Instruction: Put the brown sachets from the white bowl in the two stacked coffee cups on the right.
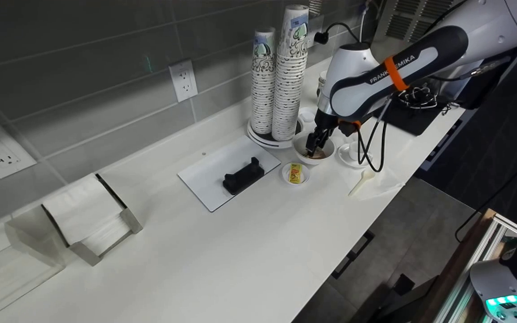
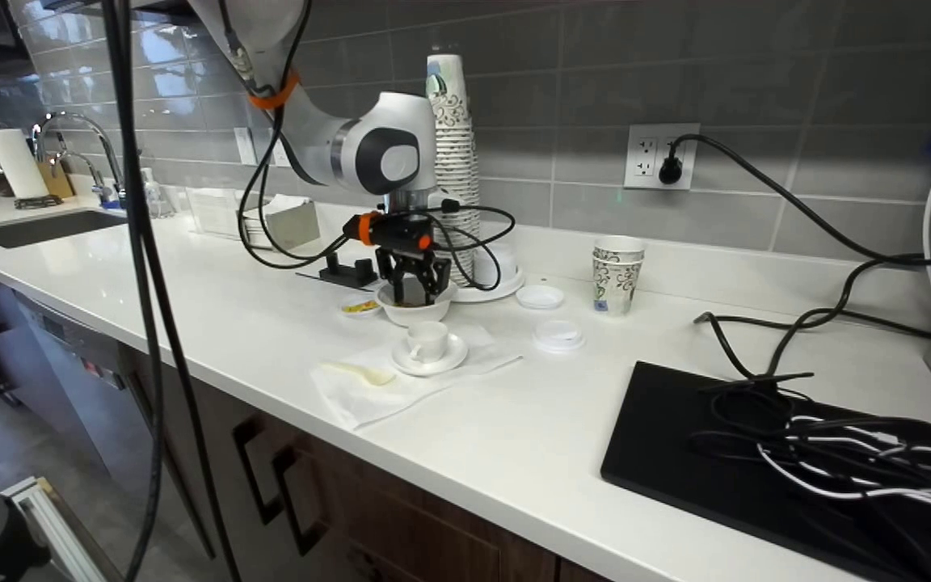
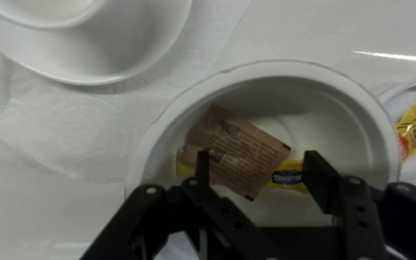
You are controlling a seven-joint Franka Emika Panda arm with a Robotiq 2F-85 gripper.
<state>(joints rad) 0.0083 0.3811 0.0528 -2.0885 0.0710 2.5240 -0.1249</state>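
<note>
- Little of the task appears done: brown sachets [image 3: 246,153] lie in the white bowl [image 3: 262,70], overlapping, so their number cannot be told.
- They spread from near the bowl's centre out towards ten o'clock, over a yellow Hellmann's packet [image 3: 288,177] whose labelled end peeks out at their four o'clock.
- In an exterior view the two stacked coffee cups [image 2: 617,279] stand upright at three o'clock from the bowl, well apart from it; no brown paper shows above the rim, though the inside is hidden.
- Left to do, by judgement: the grasp, the lift, the carry across and the drop into the upper cup, perhaps repeated.
- The Robotiq gripper [image 3: 257,159] reaches into the bowl, its fingers [image 3: 203,169] spread wide, one towards nine o'clock, its mate towards four.
- It grasps nothing: the nine-o'clock finger overlaps the sachets in the wrist view, the four-o'clock one the packet's end; whether either touches cannot be told.
</note>
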